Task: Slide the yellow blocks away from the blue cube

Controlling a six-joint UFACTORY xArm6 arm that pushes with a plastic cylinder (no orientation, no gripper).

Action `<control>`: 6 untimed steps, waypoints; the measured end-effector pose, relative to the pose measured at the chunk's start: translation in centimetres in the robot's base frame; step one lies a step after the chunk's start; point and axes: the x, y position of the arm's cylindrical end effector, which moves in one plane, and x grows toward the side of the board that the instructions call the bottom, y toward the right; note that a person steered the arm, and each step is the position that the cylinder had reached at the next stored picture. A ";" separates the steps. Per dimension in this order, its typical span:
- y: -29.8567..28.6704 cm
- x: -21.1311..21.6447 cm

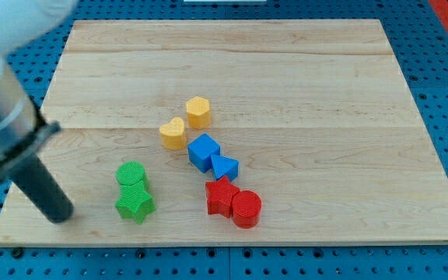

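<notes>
The blue cube (203, 151) sits near the board's middle. A yellow heart block (173, 133) lies just to its upper left, almost touching it. A yellow hexagon block (198, 112) stands a little above the cube. My tip (61, 217) rests on the board at the view's lower left, far left of the yellow blocks and left of the green blocks.
A blue triangle block (225, 167) touches the cube's lower right. A red star (222, 197) and a red cylinder (246, 208) sit below it. A green cylinder (131, 174) and a green star (134, 204) stand together at lower left. The wooden board (325, 93) lies on a blue pegboard.
</notes>
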 end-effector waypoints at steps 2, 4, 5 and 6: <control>9.8 -8.3; 20.6 -12.0; 20.1 -15.3; 13.1 -18.1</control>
